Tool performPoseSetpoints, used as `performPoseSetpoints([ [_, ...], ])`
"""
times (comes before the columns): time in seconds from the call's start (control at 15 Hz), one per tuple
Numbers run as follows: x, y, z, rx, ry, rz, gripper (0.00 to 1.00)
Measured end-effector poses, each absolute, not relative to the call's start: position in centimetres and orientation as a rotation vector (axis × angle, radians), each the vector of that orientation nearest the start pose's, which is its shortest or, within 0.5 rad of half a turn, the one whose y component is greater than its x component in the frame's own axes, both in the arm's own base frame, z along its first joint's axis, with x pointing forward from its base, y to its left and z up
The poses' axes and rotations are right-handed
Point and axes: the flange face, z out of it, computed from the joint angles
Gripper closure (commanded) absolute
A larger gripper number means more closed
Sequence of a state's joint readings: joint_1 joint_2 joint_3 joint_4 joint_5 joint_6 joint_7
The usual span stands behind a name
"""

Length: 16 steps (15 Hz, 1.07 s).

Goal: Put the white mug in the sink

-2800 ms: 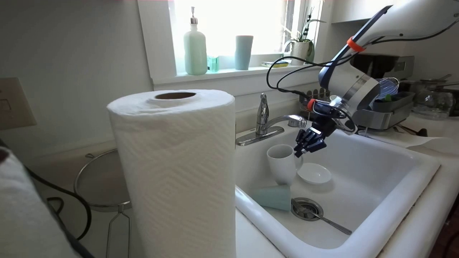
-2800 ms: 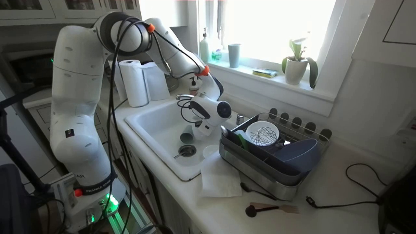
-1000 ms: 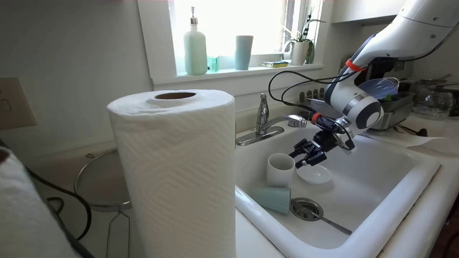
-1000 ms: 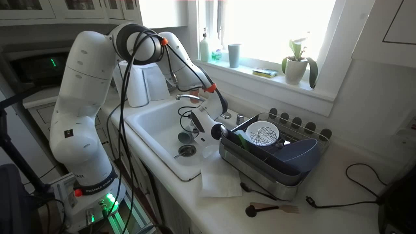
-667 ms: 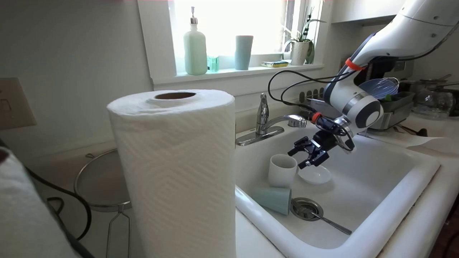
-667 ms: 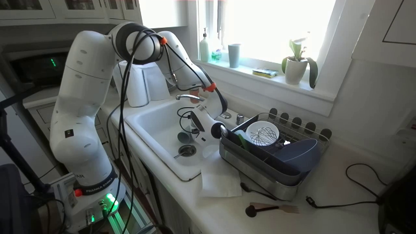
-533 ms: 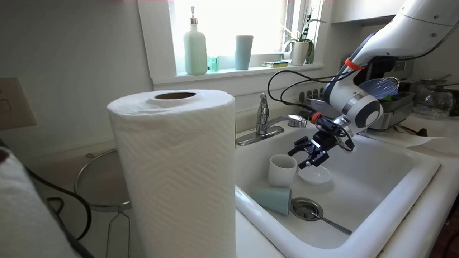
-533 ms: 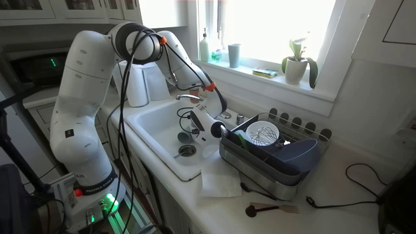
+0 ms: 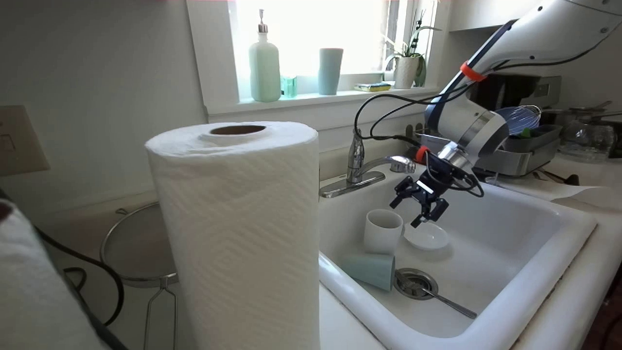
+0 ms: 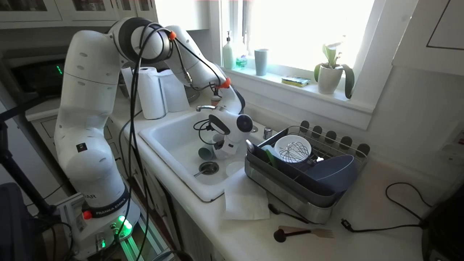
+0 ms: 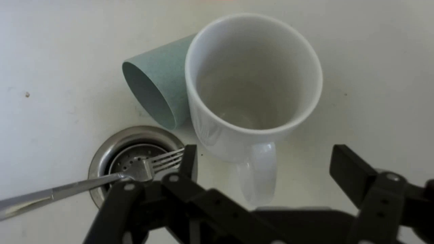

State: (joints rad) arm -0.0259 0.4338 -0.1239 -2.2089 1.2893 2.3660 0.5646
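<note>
Upright on the floor of the white sink (image 9: 515, 233) stands the white mug (image 9: 381, 238). The wrist view looks down into the mug (image 11: 220, 144), its handle (image 11: 262, 169) pointing toward my gripper (image 11: 263, 159). The jaws are spread wide on either side of the handle with nothing gripped. In an exterior view my gripper (image 9: 406, 212) hangs above and beside the mug, apart from it. The arm mostly hides the mug in the view that faces the dish rack.
A pale green tumbler (image 11: 166, 67) lies on its side against or close by the mug. A fork (image 9: 454, 305) rests across the drain (image 11: 101, 156). A white dish (image 9: 427, 236) sits below the gripper. The faucet (image 9: 388, 162) reaches over the basin; a dish rack (image 10: 290, 190) stands beside it.
Earlier the gripper held the mug by its handle, higher and tilted. The mug came down upright, the jaws opened and let it go, and now the gripper is apart from it.
</note>
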Motion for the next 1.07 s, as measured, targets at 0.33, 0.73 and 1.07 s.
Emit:
performPoseSetpoints([
  [0.33, 53.8, -6.2, 22.4, -1.877, 1.886, 0.248, 0.0],
  [0.73, 53.3, -6.6, 29.6, -2.304, 1.745, 0.046, 0.0],
  [1.07, 51.9, -8.0, 37.4, -2.655, 1.502, -0.104, 0.0],
])
